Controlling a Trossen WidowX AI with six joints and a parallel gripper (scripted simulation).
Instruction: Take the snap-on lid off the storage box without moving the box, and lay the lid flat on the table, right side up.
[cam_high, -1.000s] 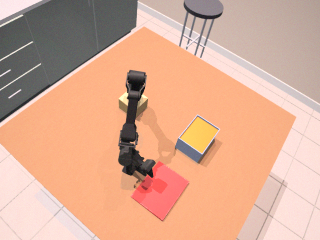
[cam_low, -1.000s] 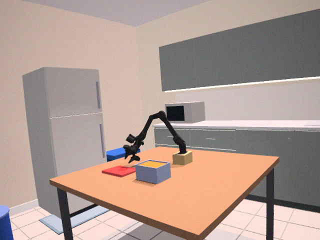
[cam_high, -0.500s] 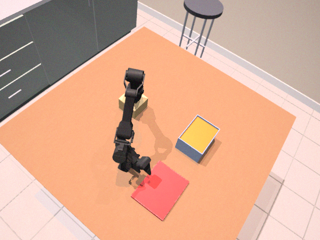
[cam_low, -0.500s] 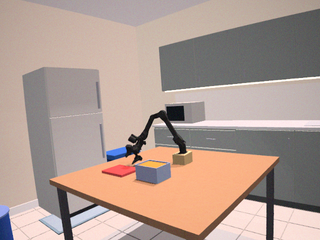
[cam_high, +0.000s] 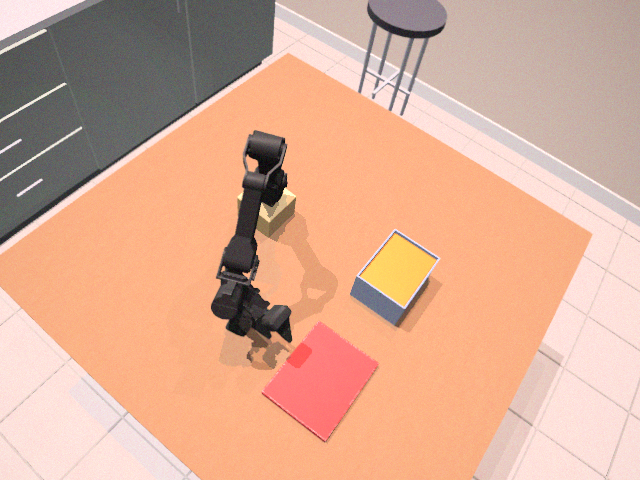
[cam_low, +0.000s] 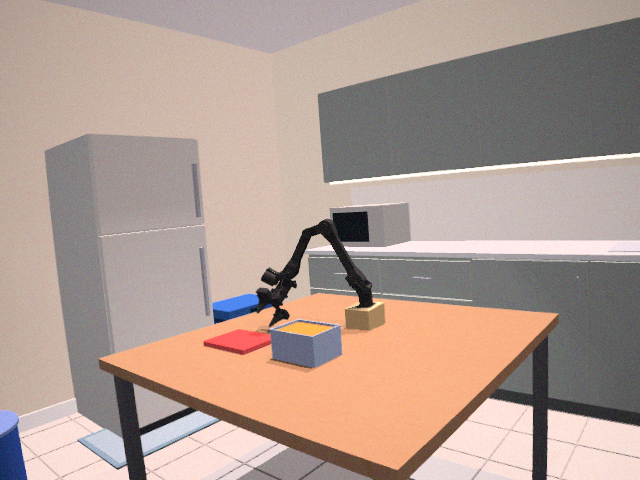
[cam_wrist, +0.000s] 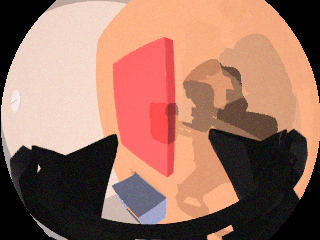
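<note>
The red lid (cam_high: 325, 382) (cam_low: 238, 341) (cam_wrist: 142, 95) lies flat on the table with a smooth face up; its underside is hidden. A small shadow falls on it near the edge by the gripper. The blue-grey storage box (cam_high: 379, 301) (cam_low: 306, 349) (cam_wrist: 140, 192) stands upright with its top uncovered and a yellow-orange surface inside the rim. My gripper (cam_high: 279, 339) (cam_low: 264, 318) (cam_wrist: 164, 136) is wide open and empty. It is above the table beside the lid's edge nearest the arm base, and its fingers do not touch the lid.
The arm stands on a tan base block (cam_high: 276, 217) (cam_low: 365, 316). The wooden table (cam_high: 180, 217) (cam_low: 403, 382) carries the box beside the lid, with a gap between them. A stool (cam_high: 407, 15) stands on the floor past the table's edge.
</note>
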